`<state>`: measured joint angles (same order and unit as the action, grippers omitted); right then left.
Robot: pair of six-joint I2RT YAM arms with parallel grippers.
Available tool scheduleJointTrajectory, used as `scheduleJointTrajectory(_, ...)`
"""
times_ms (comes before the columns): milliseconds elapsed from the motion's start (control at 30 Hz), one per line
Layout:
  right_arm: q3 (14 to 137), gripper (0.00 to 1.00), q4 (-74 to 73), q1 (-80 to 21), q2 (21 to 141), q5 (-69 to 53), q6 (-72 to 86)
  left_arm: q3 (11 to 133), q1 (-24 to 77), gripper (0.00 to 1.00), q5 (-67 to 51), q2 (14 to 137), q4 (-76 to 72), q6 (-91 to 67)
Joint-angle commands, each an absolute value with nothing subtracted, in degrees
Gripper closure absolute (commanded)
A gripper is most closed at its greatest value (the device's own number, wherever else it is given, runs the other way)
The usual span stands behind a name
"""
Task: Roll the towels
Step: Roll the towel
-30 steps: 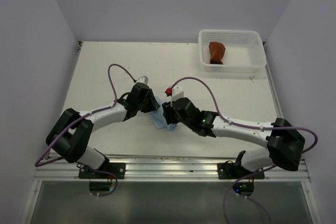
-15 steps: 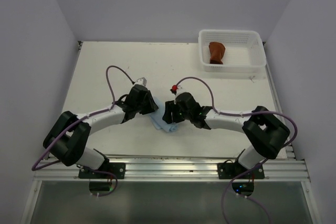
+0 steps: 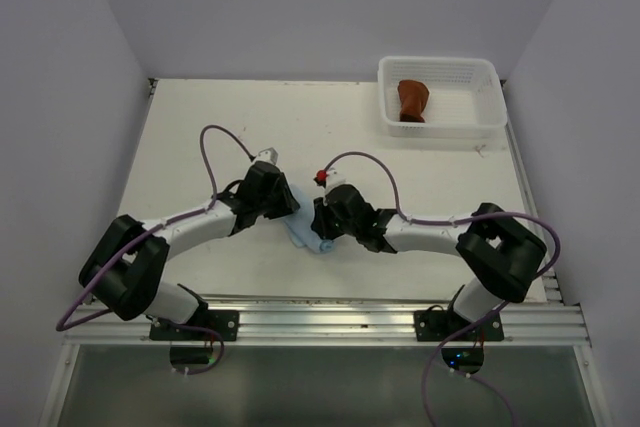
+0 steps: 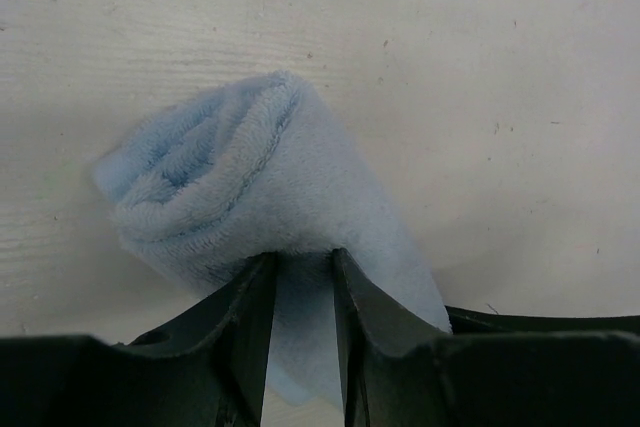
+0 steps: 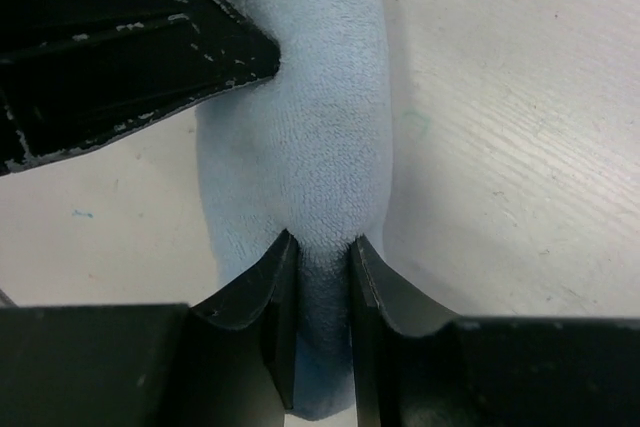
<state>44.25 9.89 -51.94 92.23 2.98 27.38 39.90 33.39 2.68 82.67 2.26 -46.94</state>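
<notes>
A light blue towel [image 3: 308,234] lies rolled up on the table between the two arms, and both grippers pinch it. My left gripper [image 3: 288,203] is shut on one end of it; the left wrist view shows the blue towel [image 4: 240,187] bunched beyond the tips of my left gripper [image 4: 303,259]. My right gripper [image 3: 320,219] is shut on the other end, with the blue towel [image 5: 310,127] squeezed at the tips of my right gripper [image 5: 320,243]. A rust brown-red towel [image 3: 411,100] lies rolled in the white basket.
The white mesh basket [image 3: 440,125] stands at the back right of the table. In the right wrist view, the left gripper's black body [image 5: 100,37] sits close at upper left. Purple cables loop above both wrists.
My right gripper has closed onto the blue towel, and the right arm has folded in, its elbow swinging toward the middle. The left arm has barely moved.
</notes>
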Motion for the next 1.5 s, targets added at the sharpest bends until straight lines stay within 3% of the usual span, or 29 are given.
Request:
scheduleJointTrajectory(0,45.17,0.80,6.08,-56.76,91.93,11.14,21.72,42.09,33.05,0.67,4.57,81.04,7.64,-45.97)
scheduleJointTrajectory(233,47.11,0.81,1.41,-63.54,91.93,31.62,17.84,45.26,32.78,0.67,5.01,75.07,11.07,-46.23)
scheduleJointTrajectory(467,47.20,0.80,1.32,-64.86,92.55,34.27,16.18,44.91,32.61,0.66,5.71,70.40,11.51,-46.93)
scheduleJointTrajectory(967,52.91,0.79,-2.02,-74.97,99.05,46.76,9.75,43.86,32.52,0.66,4.31,76.99,8.17,-46.32)
scheduleJointTrajectory(1067,53.00,0.75,-2.02,-74.88,98.79,46.15,10.37,42.63,32.52,0.66,4.57,77.26,8.52,-46.14)
scheduleJointTrajectory(1167,53.52,0.67,-2.90,-74.88,98.18,44.74,11.07,41.22,32.52,0.66,5.45,77.34,8.88,-46.14)
scheduleJointTrajectory(1200,53.70,0.59,-3.25,-74.88,97.39,43.26,11.16,40.61,32.52,0.66,5.62,77.34,8.96,-46.14)
scheduleJointTrajectory(1333,54.32,0.53,-3.34,-74.62,94.05,39.03,12.21,39.73,32.52,0.66,6.32,77.52,9.05,-46.14)
scheduleJointTrajectory(1467,55.28,0.40,-4.13,-72.43,90.53,32.18,14.75,39.73,32.52,0.66,6.33,77.34,9.40,-46.23)
